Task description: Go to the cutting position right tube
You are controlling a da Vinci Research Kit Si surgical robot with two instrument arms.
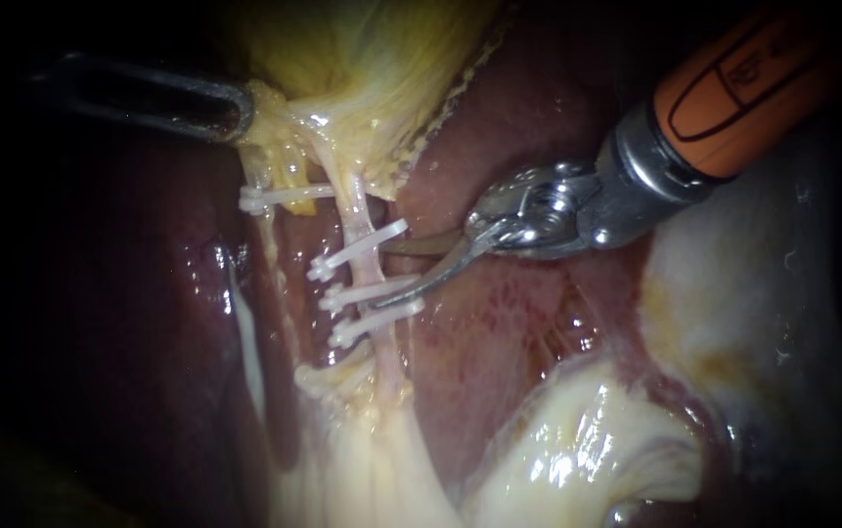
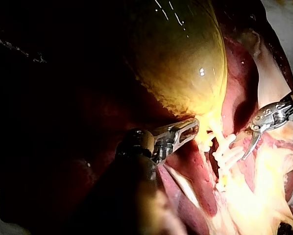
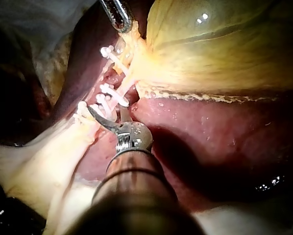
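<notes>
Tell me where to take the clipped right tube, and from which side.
Probably the bare stretch of the pale thin right tube between the uppermost white plastic clip and the middle white clip, entered crosswise from the endoscope view's right: the tube runs upright, and the blade-tipped right instrument faces that gap, jaws open.

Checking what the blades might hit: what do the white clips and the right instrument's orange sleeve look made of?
Clips: likely plastic; opaque matte white bars with knobbed ends. Orange sleeve on the right instrument: probably plastic or coating; smooth satin sheen, unlike the shiny metal wrist beside it.
</notes>
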